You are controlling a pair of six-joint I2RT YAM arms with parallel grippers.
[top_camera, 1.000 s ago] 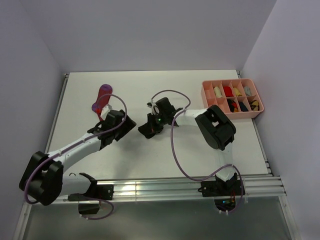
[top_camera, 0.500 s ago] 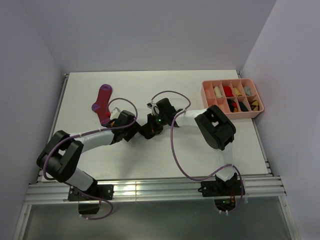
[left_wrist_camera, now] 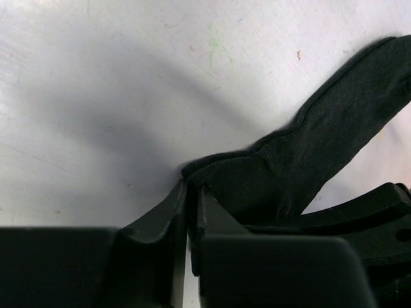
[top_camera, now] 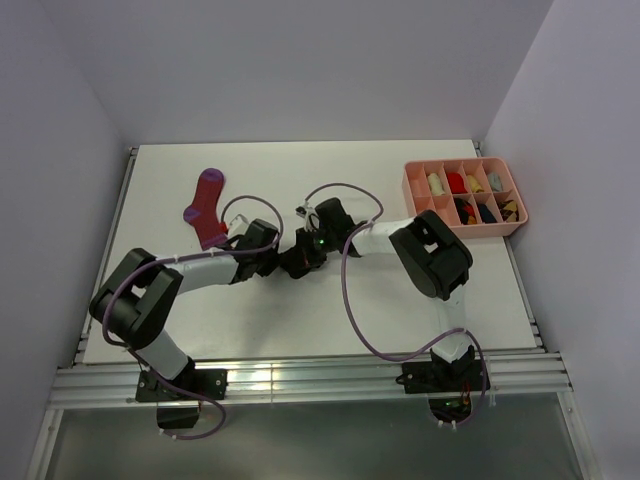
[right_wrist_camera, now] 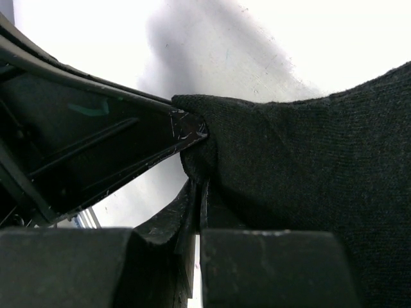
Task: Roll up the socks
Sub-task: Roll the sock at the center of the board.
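Observation:
A black sock (left_wrist_camera: 314, 147) lies on the white table with both grippers meeting at it in the middle of the table. My left gripper (left_wrist_camera: 191, 187) is shut on the sock's near edge, fabric pinched between its fingers. My right gripper (right_wrist_camera: 200, 187) is shut on the black sock (right_wrist_camera: 308, 173) from the other side, and the left gripper's body (right_wrist_camera: 77, 141) sits right against it. In the top view the left gripper (top_camera: 272, 258) and right gripper (top_camera: 298, 262) nearly touch and hide most of that sock. A magenta sock (top_camera: 205, 205) lies flat at the back left.
A pink compartment tray (top_camera: 515, 222) with small rolled items stands at the back right. The right arm's purple cable (top_camera: 346, 290) loops over the table's middle. Walls close in the table at the back and both sides.
My left arm has swung right, away from the magenta sock, over to the black sock, and its jaws have closed on it. The right gripper has stayed put, shut on the sock.

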